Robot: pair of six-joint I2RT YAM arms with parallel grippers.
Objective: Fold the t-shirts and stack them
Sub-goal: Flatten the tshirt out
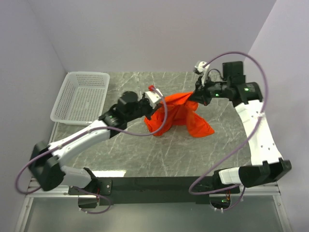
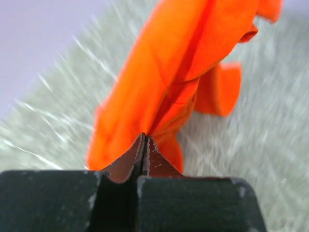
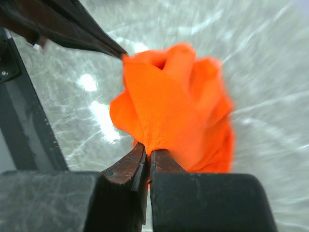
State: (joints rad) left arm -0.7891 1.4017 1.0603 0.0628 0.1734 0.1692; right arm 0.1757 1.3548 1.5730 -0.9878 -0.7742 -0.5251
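The plain bright orange-red cloth t-shirt (image 1: 179, 117) hangs bunched over the middle of the grey marble-patterned table (image 1: 125, 154). The left gripper (image 1: 155, 102) pinches its left edge and the right gripper (image 1: 197, 95) is clamped on its right edge. By the look of it nothing is folded or stacked yet; spreading, folding and stacking are all left to do.

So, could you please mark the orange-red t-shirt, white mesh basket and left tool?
Orange-red cloth t-shirt (image 1: 181, 116), top view, middle.
White plastic mesh basket (image 1: 88, 73), top view, far rim.
Left tool (image 2: 144, 140), left wrist view, fingertips.
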